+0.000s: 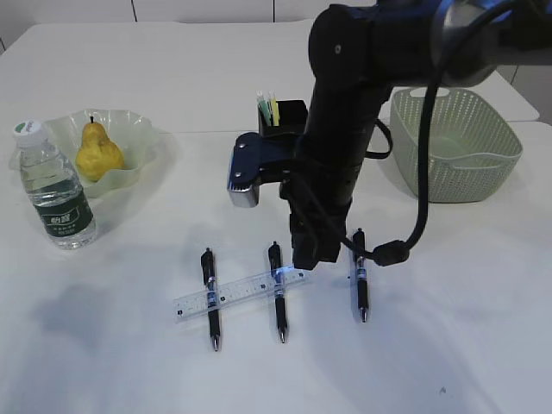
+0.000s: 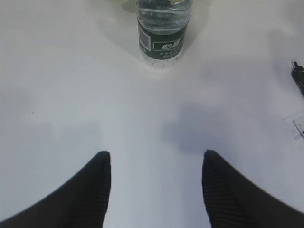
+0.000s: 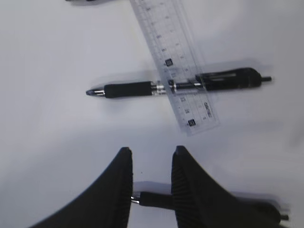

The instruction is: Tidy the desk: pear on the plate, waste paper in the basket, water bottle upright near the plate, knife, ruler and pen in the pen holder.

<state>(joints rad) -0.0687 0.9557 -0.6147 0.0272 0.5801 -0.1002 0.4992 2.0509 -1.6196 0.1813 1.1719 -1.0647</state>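
The yellow pear lies on the pale green wavy plate. The water bottle stands upright next to the plate and also shows in the left wrist view. The clear ruler lies across two of three black pens. My right gripper hangs low between the middle and right pens. In the right wrist view it is open a little, over the right pen, with the ruler ahead. My left gripper is open and empty. The waste paper is out of view.
The sage green basket stands at the back right. The black pen holder, behind my right arm, holds a few yellow and pale sticks. A camera block juts left from the right arm.
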